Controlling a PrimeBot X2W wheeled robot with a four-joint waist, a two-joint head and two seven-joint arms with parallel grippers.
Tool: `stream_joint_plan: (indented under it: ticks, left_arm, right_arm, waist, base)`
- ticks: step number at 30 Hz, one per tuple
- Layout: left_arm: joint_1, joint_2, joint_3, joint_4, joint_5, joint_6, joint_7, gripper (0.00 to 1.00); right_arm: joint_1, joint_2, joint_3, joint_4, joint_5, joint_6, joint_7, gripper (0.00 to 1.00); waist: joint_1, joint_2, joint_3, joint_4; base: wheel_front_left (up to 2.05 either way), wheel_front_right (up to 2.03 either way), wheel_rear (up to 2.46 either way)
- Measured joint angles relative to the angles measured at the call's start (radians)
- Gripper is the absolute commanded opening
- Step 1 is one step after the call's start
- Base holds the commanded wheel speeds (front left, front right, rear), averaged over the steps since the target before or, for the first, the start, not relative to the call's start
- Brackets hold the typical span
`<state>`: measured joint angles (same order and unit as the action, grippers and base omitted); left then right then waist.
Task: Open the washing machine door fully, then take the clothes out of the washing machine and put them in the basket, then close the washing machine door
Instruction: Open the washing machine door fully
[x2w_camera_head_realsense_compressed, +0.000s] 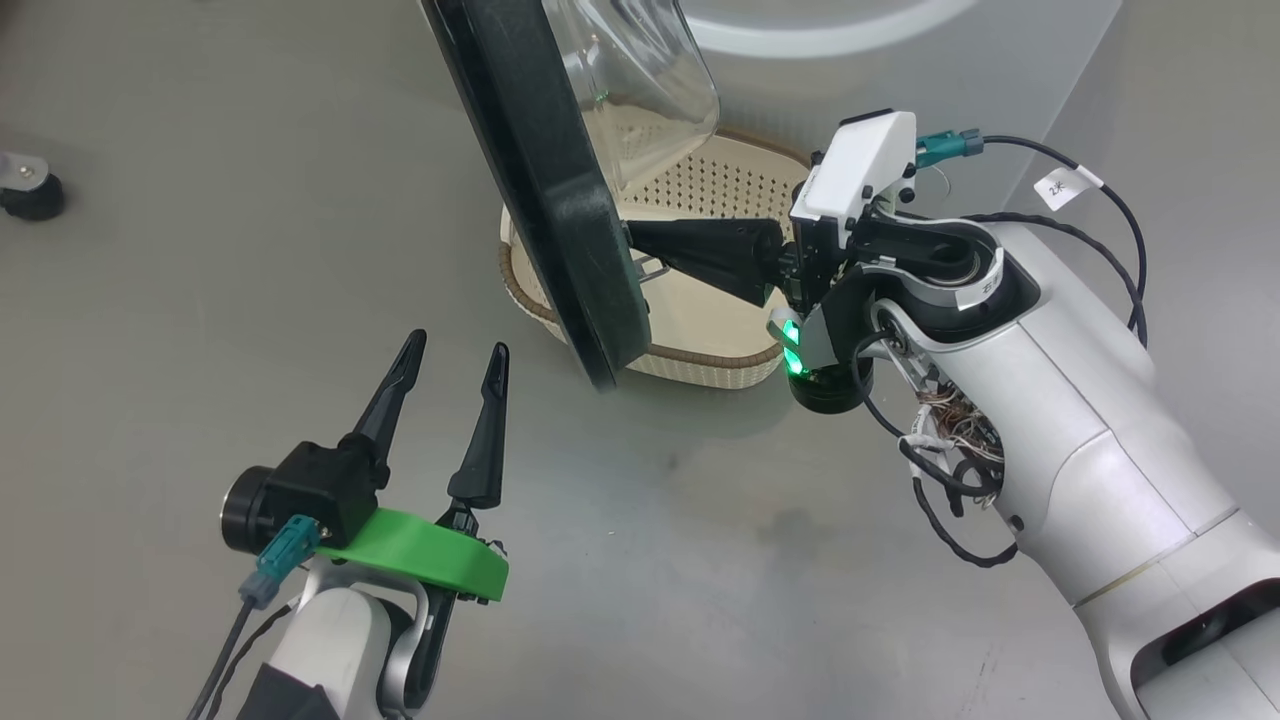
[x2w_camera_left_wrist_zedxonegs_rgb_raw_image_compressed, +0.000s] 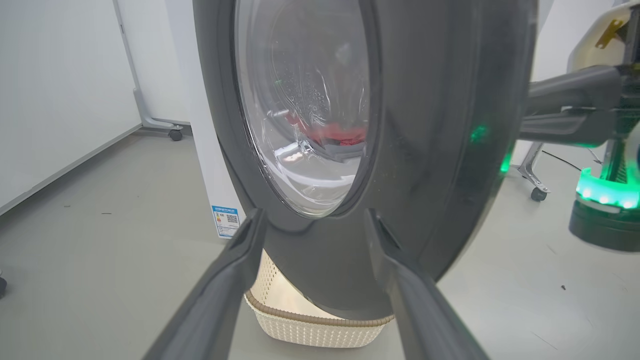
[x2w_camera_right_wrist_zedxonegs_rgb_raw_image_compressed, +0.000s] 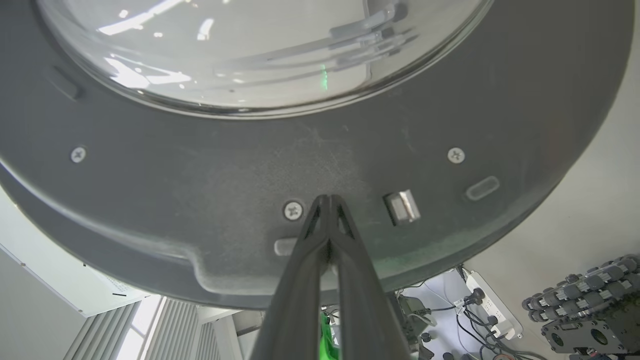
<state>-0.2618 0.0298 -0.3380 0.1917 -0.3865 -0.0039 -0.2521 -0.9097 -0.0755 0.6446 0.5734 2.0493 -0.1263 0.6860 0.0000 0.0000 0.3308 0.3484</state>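
**Right gripper pressed shut against the inside of an open washer door**

In the head view, the large round washing machine door (x2w_camera_head_realsense_compressed: 560, 200), with a wide black rim and a bulging clear glass bowl, stands edge-on at upper centre. Below it on the grey floor sits the small cream perforated basket with a brown woven-look rim (x2w_camera_head_realsense_compressed: 715, 358).

From the right of the frame, the right gripper (x2w_camera_head_realsense_compressed: 635, 238) points left, its two dark fingers closed together. In the right wrist view its tips (x2w_camera_right_wrist_zedxonegs_rgb_raw_image_compressed: 327, 200) meet the door's grey inner face, between a screw and a small metal latch.

At lower left, the left gripper (x2w_camera_head_realsense_compressed: 457, 347) hangs over bare floor with its fingers spread apart, holding nothing.

In the left wrist view, the bright red clothes (x2w_camera_left_wrist_zedxonegs_rgb_raw_image_compressed: 335, 134) show through the glass, inside the big white front-loading washing machine (x2w_camera_left_wrist_zedxonegs_rgb_raw_image_compressed: 210, 165).
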Motion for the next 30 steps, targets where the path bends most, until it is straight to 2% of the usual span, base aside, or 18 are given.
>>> stream_joint_plan:
  ticks: [5, 8, 13, 18, 19, 28, 30]
  left_arm:
    - [0.006, 0.000, 0.014, 0.000, 0.000, 0.011, 0.000, 1.00]
    - [0.021, 0.000, 0.028, 0.002, 0.000, 0.016, 0.000, 1.00]
    - [0.040, 0.000, 0.053, 0.013, 0.004, 0.017, 0.000, 1.00]
    - [0.064, 0.001, 0.092, 0.023, 0.010, 0.022, 0.000, 1.00]
    - [0.069, 0.001, 0.100, 0.023, 0.012, 0.022, 0.000, 1.00]
    - [0.115, 0.003, 0.164, 0.024, 0.038, 0.031, 0.000, 1.00]
    - [0.126, 0.004, 0.174, 0.023, 0.041, 0.031, 0.000, 1.00]
  right_arm:
    - [0.017, 0.005, -0.015, 0.016, -0.026, 0.002, -0.053, 0.00]
    - [0.018, -0.002, -0.030, 0.035, -0.072, 0.034, -0.093, 0.00]
    - [0.053, -0.077, -0.021, 0.041, -0.175, 0.120, -0.172, 0.00]
    - [0.094, -0.162, 0.051, 0.035, -0.375, 0.233, -0.299, 0.00]
    - [0.100, -0.175, 0.068, 0.030, -0.419, 0.245, -0.327, 0.00]
    - [0.162, -0.286, 0.229, -0.036, -0.839, 0.248, -0.639, 0.00]
    - [0.185, -0.294, 0.233, -0.046, -0.877, 0.248, -0.708, 0.00]
  waist:
    - [0.0000, 0.0000, -0.016, -0.013]
    - [0.0000, 0.0000, -0.029, -0.025]
    - [0.0000, 0.0000, -0.063, -0.050]
    - [0.0000, 0.0000, -0.103, -0.083]
    - [0.0000, 0.0000, -0.111, -0.091]
    - [0.0000, 0.0001, -0.175, -0.177]
    - [0.0000, 0.0000, -0.187, -0.197]
  base:
    - [0.00, 0.00, 0.00]
    - [0.00, 0.00, 0.00]
    - [0.00, 0.00, 0.00]
    - [0.00, 0.00, 0.00]
    - [0.00, 0.00, 0.00]
    - [0.00, 0.00, 0.00]
    - [0.00, 0.00, 0.00]
